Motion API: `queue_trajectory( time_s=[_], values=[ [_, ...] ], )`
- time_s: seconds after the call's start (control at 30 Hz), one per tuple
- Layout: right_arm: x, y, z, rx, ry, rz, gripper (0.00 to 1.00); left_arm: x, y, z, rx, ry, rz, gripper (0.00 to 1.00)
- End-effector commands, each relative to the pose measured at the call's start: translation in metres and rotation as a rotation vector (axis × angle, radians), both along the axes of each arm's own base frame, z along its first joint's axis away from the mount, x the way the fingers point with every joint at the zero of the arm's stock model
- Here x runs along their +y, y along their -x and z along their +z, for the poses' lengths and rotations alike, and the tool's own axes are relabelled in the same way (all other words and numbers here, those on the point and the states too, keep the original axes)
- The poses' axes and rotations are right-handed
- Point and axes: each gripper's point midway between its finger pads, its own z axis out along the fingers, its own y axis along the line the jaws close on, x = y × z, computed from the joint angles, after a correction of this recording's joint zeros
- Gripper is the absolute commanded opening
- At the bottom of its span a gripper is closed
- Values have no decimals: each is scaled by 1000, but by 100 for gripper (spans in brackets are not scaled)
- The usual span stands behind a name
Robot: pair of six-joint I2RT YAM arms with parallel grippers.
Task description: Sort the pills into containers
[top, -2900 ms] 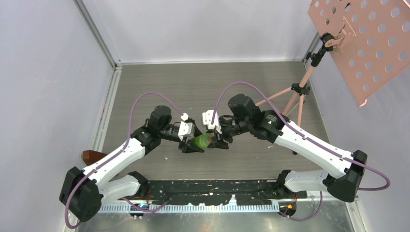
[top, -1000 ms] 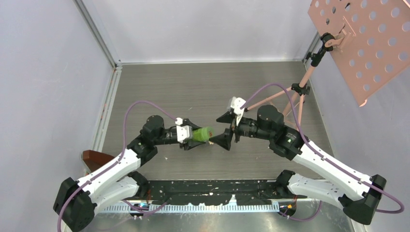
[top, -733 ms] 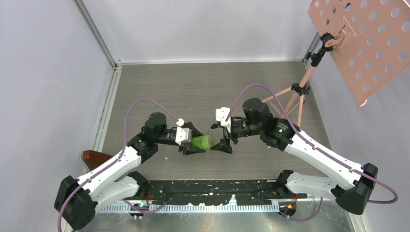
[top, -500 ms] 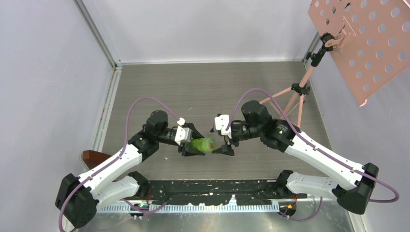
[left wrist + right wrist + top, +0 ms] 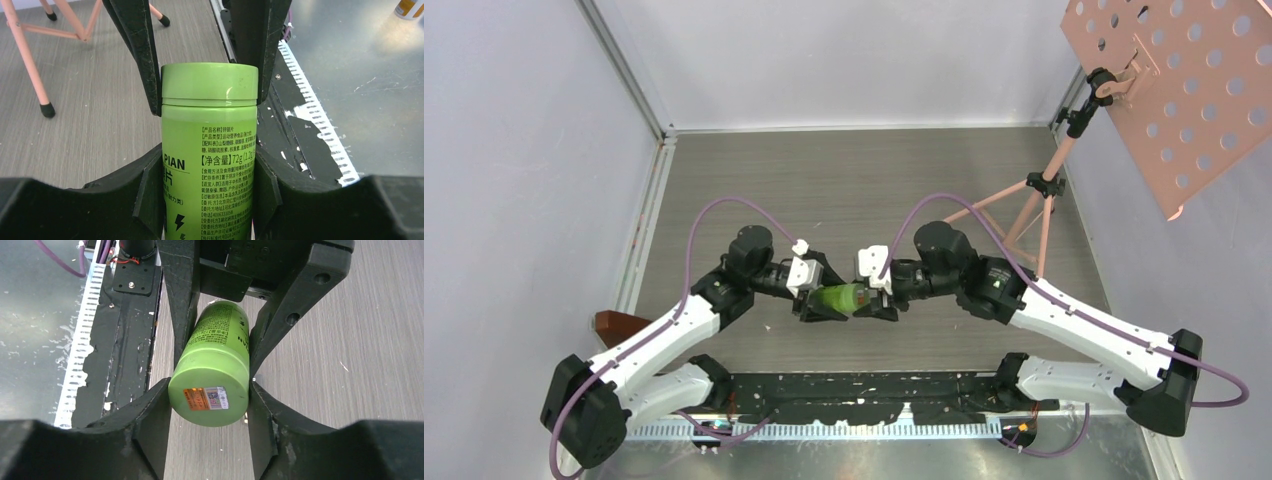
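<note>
A green bottle (image 5: 839, 296) is held level above the table's middle. My left gripper (image 5: 826, 295) is shut on its printed body (image 5: 209, 150), a pad pressed to each side. My right gripper (image 5: 864, 298) faces it from the right and is shut on the cap end (image 5: 210, 385). Both its pads touch the cap's sides, and the cap's flat top carries an orange-red sticker (image 5: 206, 398). In the left wrist view the right fingers (image 5: 145, 60) flank the cap (image 5: 210, 80). The pills are out of view, but another container shows at the top right of that view.
A pink tripod (image 5: 1044, 185) stands at the right and carries a perforated pink board (image 5: 1184, 90). A brown block (image 5: 614, 322) lies by the left wall. A black strip (image 5: 864, 390) runs along the near edge, with a metal plate (image 5: 370, 75) beyond it.
My right gripper swung in from the right with wide jaws and closed them around the bottle's cap. The left arm kept its hold, shifting the bottle slightly.
</note>
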Motion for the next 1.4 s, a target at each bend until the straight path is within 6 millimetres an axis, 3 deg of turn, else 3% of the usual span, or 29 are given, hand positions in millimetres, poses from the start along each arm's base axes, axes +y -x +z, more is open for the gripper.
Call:
queue_trajectory(
  time_s=[0.0, 0.17, 0.23, 0.37, 0.5, 0.77, 0.9, 0.97, 1.0, 1.03, 1.1, 1.17, 1.27, 1.37],
  values=[
    [4, -21, 19, 37, -64, -165, 9, -5, -11, 22, -80, 50, 35, 0],
    [15, -12, 16, 297, -45, -232, 6, -1, -48, 15, -148, 34, 254, 0],
    [20, -7, 18, 481, -62, -313, 5, 5, -64, 15, -197, 39, 352, 0],
    [22, -25, 13, 697, -118, -570, 5, 15, -89, 23, -271, 62, 504, 0],
    [21, -36, 2, 840, -106, -752, 5, 21, -102, 27, -309, 73, 584, 0],
    [-7, -70, -7, 823, -238, -1051, 5, 39, -119, 30, -368, 89, 727, 0],
    [-7, -77, 5, 785, -285, -1043, 6, 39, -121, 26, -358, 67, 732, 0],
    [-12, -81, 12, 727, -269, -1053, 21, 42, -125, 24, -348, 63, 762, 0],
    [-15, -83, 15, 681, -257, -1044, 36, 43, -127, 21, -342, 65, 779, 0],
    [-19, -85, 23, 650, -268, -1044, 44, 44, -127, 21, -343, 76, 788, 0],
    [-25, -87, 33, 583, -280, -1029, 76, 43, -124, 23, -337, 102, 775, 0],
    [-20, -82, 45, 529, -283, -936, 84, 35, -115, 22, -323, 109, 711, 0],
    [-6, -74, 58, 484, -255, -808, 87, 22, -94, 26, -300, 137, 577, 0],
    [5, -70, 46, 493, -172, -760, 87, 16, -85, 32, -284, 157, 521, 0]
  ],
)
